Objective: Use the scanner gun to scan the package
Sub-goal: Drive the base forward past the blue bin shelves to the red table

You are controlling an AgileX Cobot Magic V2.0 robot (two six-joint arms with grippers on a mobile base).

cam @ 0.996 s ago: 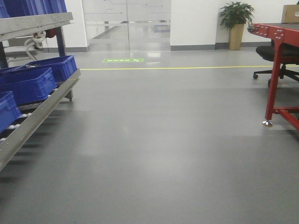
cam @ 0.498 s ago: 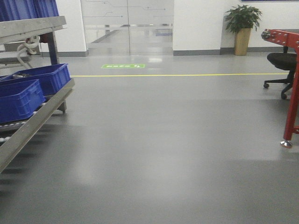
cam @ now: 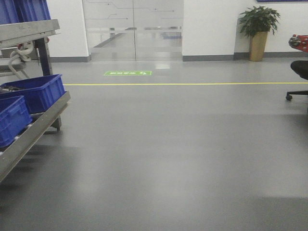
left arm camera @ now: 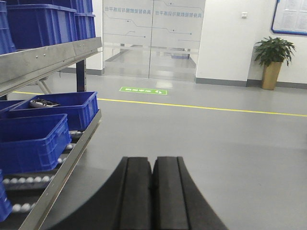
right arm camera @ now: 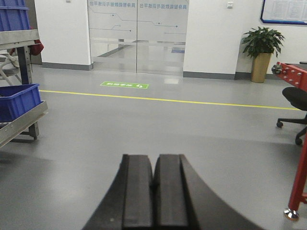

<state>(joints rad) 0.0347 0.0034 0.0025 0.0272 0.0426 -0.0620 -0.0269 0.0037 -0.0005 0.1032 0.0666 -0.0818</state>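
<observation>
Both sets of fingers are squeezed flat together with nothing between them. The left gripper (left arm camera: 152,163) sits beside a metal rack (left arm camera: 76,151) of blue bins (left arm camera: 33,139), and the right gripper (right arm camera: 153,162) hangs over grey floor (right arm camera: 144,124) facing the glass doors (right arm camera: 136,38). There's a yellow line (cam: 183,83), a potted plant (cam: 259,29) and an office chair (right arm camera: 296,101). Can't tell where the package is; what looks like the scanner gun lies in a blue bin on the rack.

The front view looks low across the glossy grey floor (cam: 168,159) toward frosted glass doors (cam: 134,29). Each wrist camera sits close behind its own closed fingers, left gripper (left arm camera: 152,160) and right gripper (right arm camera: 153,158), facing those same doors far ahead, with blue plastic crates (left arm camera: 33,139) ahead-left of both grippers.
</observation>
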